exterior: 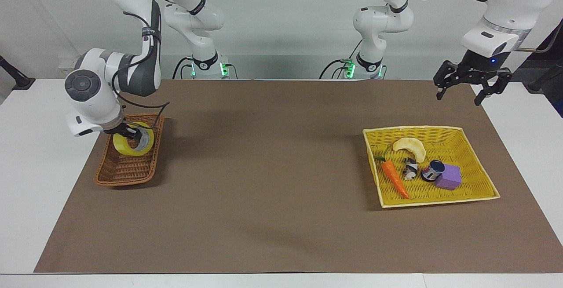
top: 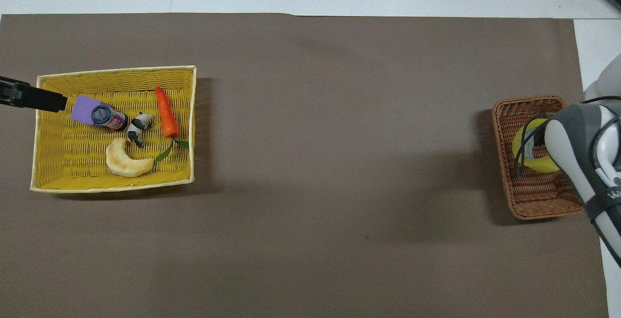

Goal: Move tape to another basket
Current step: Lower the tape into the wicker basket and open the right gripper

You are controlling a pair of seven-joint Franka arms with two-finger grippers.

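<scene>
The yellow tape roll (exterior: 133,143) hangs in my right gripper (exterior: 131,134), which is shut on it with one finger through the core. It is over the brown wicker basket (exterior: 127,171), near its middle. I cannot tell whether it touches the basket floor. In the overhead view the tape (top: 525,149) shows partly under the right arm, inside the outline of the brown basket (top: 531,199). My left gripper (exterior: 459,91) is open and empty, raised over the mat by the yellow basket's outer short edge. One of its fingers (top: 36,99) shows in the overhead view.
The square yellow basket (exterior: 413,128) (top: 116,70) at the left arm's end holds a carrot (exterior: 394,178), a crescent pastry (exterior: 411,147), a small cow figure (exterior: 411,168), a jar (exterior: 432,170) and a purple block (exterior: 449,177). A brown mat (exterior: 281,169) covers the table.
</scene>
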